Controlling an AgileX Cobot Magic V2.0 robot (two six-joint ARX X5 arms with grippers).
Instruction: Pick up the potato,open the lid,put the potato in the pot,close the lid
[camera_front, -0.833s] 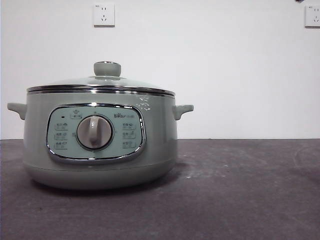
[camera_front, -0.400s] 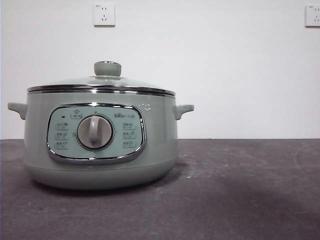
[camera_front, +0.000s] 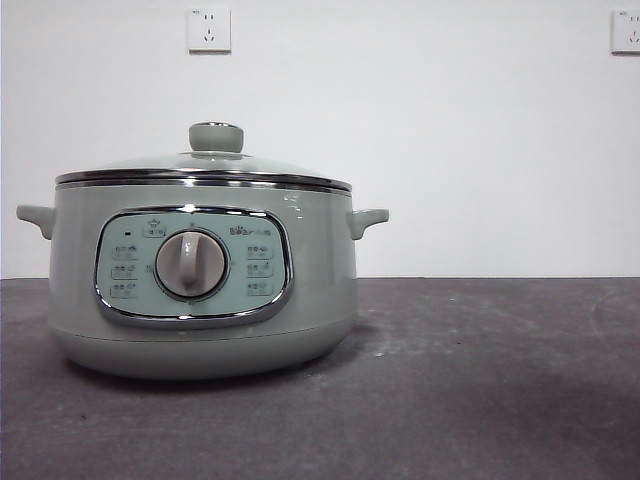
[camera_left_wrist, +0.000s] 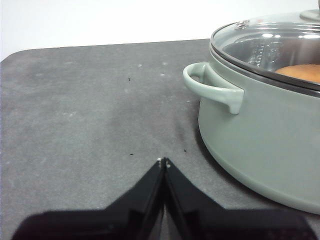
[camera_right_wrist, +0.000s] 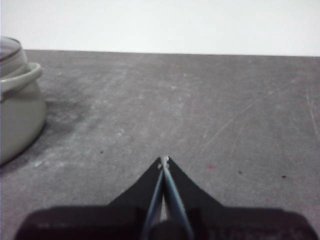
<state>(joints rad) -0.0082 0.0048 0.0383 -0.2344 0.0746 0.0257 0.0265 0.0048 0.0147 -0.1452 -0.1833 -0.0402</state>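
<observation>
The sage-green pot (camera_front: 200, 280) stands on the dark table at the left of the front view. The glass lid (camera_front: 205, 165) with its grey-green knob rests shut on it. In the left wrist view the orange-brown potato (camera_left_wrist: 302, 72) shows inside the pot (camera_left_wrist: 265, 125) through the lid (camera_left_wrist: 270, 42). My left gripper (camera_left_wrist: 163, 162) is shut and empty above the table beside the pot's handle. My right gripper (camera_right_wrist: 163, 160) is shut and empty over bare table, with the pot (camera_right_wrist: 17, 110) off to its side. Neither gripper shows in the front view.
The dark grey table (camera_front: 480, 380) stretches to the right of the pot. A white wall with two sockets (camera_front: 208, 30) stands behind. The table's far edge shows in both wrist views.
A small black arm tip at the top right corner one second ago has left the front view. The pot and lid have not moved.
</observation>
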